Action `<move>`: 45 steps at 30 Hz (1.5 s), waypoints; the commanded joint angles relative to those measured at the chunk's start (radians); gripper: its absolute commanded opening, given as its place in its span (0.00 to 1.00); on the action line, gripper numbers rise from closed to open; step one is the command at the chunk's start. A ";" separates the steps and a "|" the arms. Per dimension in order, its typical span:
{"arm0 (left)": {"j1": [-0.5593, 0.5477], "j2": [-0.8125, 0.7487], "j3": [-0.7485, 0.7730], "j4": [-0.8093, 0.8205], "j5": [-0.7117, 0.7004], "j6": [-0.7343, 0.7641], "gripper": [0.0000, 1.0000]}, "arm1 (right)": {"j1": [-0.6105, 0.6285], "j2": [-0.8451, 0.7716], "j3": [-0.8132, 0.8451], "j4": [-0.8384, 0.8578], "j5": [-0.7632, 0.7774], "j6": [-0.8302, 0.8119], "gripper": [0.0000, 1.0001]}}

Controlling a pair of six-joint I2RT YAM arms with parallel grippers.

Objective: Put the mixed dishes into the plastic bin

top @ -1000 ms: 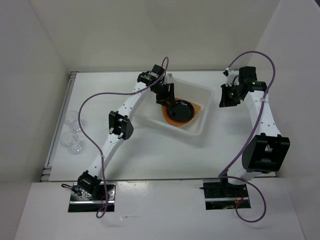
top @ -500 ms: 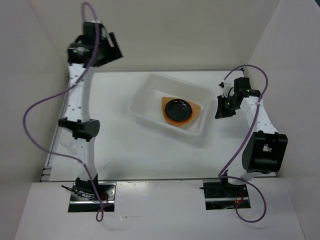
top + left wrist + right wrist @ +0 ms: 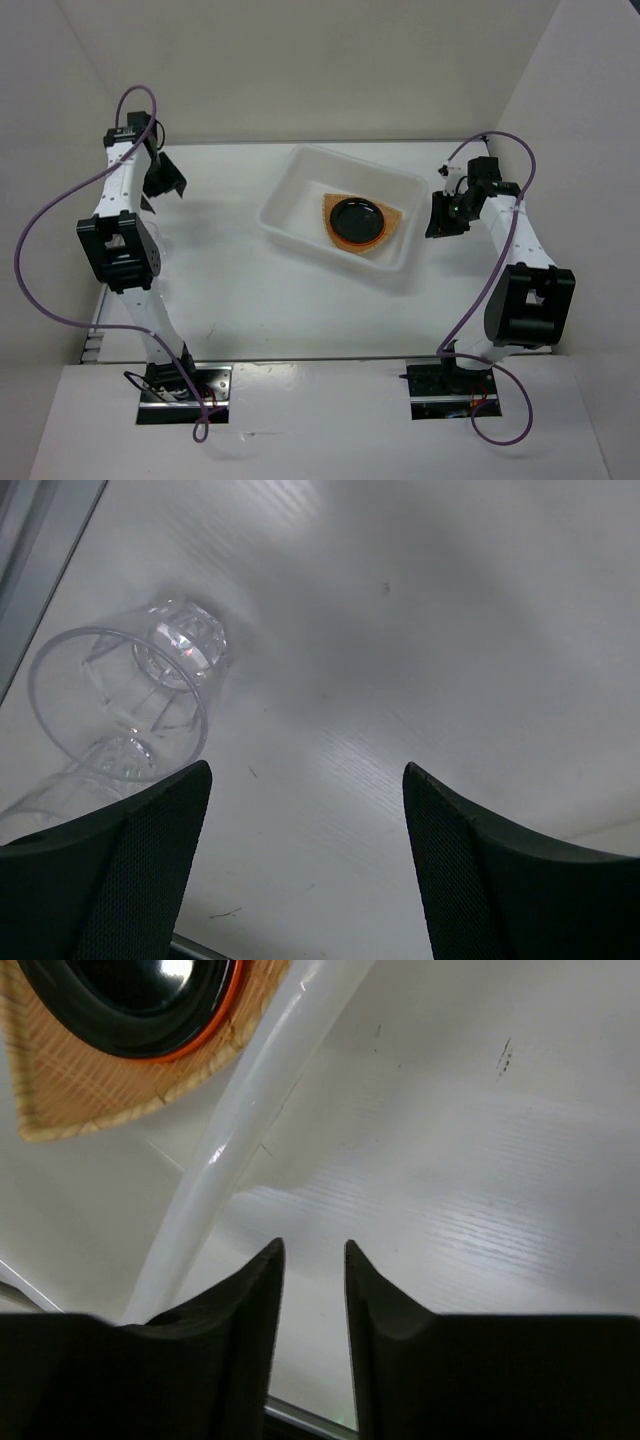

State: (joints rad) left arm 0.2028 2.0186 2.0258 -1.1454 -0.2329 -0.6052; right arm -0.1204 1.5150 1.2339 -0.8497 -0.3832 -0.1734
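Left gripper (image 3: 300, 865), wide open and empty, has swung from our bin (image 3: 300, 190) to the clear cups (image 3: 120, 705) at nine o'clock, so we judge them next.

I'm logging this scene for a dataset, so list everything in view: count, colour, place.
plastic bin: one, translucent white, table centre.
basket tray: one, tan woven, inside the bin.
orange plate: one, on the tray.
black plate: one, glossy, on the orange plate.
clear cups: two, table's left edge, under the left claw.
table: one, white.
left claw: one, black, open above the cups.
right claw: one, black, nearly closed, empty, right of the bin.
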 commanded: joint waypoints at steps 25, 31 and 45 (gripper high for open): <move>0.102 -0.043 -0.415 0.322 0.041 0.082 0.80 | -0.002 0.040 -0.001 0.020 -0.008 -0.023 0.59; 0.112 -0.024 -0.426 0.342 0.059 0.091 0.39 | -0.002 0.050 -0.001 0.020 0.001 -0.023 0.59; 0.006 -0.355 -0.308 0.805 0.698 0.134 0.00 | -0.002 0.077 -0.001 0.020 0.001 -0.023 0.59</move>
State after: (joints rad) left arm 0.2523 1.7237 1.6115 -0.6346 -0.0170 -0.5423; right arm -0.1204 1.5814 1.2339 -0.8452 -0.3779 -0.1841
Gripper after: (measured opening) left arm 0.074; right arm 0.588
